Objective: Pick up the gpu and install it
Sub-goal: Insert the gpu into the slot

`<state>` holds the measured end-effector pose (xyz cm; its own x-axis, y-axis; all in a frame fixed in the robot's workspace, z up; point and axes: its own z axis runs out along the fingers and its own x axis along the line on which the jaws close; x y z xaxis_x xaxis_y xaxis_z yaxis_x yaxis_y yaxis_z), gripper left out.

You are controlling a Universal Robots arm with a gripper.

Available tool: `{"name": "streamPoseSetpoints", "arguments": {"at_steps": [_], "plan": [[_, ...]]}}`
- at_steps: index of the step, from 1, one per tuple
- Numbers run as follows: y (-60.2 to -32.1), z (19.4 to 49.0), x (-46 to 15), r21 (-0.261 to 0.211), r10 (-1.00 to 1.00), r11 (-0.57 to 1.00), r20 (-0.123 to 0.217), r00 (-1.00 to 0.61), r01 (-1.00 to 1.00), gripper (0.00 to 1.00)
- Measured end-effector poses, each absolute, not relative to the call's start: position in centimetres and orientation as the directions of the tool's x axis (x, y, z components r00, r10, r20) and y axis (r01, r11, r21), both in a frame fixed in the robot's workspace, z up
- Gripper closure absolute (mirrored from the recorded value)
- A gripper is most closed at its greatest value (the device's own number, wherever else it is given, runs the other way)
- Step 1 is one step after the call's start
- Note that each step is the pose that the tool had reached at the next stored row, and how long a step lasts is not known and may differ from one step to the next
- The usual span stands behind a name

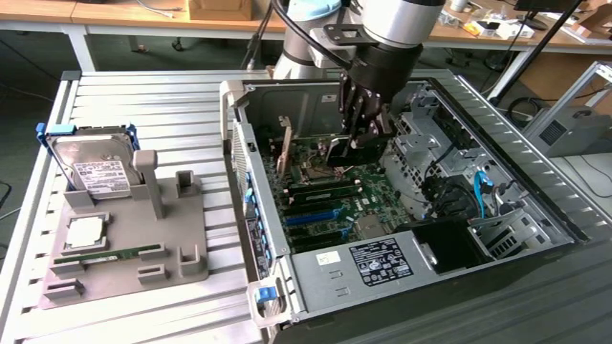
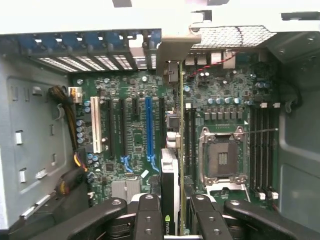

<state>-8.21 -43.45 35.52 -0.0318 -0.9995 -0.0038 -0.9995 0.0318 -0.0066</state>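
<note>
**Figure: gpu held edge-on over the motherboard inside the open case**

My end effector reaches down into the open computer case, which lies on its side on the slatted surface. My fingers pinch the gpu from both faces. The wrist view shows the card edge-on between them, a logo on its near end. The gpu runs from my grip to the rear wall of the case, where its silver bracket meets the row of slot openings. It stands upright over the motherboard, between the long blue slot and the CPU socket. I cannot tell whether its lower edge is seated in a slot.

In the exterior view the gpu appears as a dark body just below my fingers, above the memory slots. On the exterior view's left, well apart from the case, a grey holder carries a hard drive standing upright at its far end and a green memory stick standing on its long edge nearer.
</note>
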Motion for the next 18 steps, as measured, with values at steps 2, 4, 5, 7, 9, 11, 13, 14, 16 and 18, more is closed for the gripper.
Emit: {"name": "streamPoseSetpoints", "arguments": {"at_steps": [2,4,5,7,9,11,13,14,16,18], "plan": [[-43.9,35.4,-8.2,-0.007,-0.999,0.032,-0.004,-0.032,-0.999,0.73],[-44.1,35.3,-8.2,-0.007,-0.999,0.032,-0.004,-0.032,-0.999,0.73],[-44.1,35.2,-8.2,-0.007,-0.999,0.032,-0.004,-0.032,-0.999,0.73],[-44.2,35.2,-8.2,-0.007,-0.999,0.032,-0.004,-0.032,-0.999,0.73],[-44.2,35.2,-8.2,-0.007,-0.999,0.032,-0.004,-0.032,-0.999,0.73],[-44.2,34.9,-8.2,-0.007,-0.999,0.032,-0.004,-0.032,-0.999,0.73],[-44.2,34.5,-8.2,-0.007,-0.999,0.032,-0.004,-0.032,-0.999,0.73],[-44.2,34.3,-8.2,-0.007,-1.000,0.031,-0.004,-0.031,-0.999,0.73],[-44.2,34.0,-8.2,-0.007,-1.000,0.031,-0.004,-0.031,-1.000,0.73],[-44.2,33.6,-8.2,-0.007,-1.000,0.030,-0.004,-0.030,-1.000,0.73]]}}
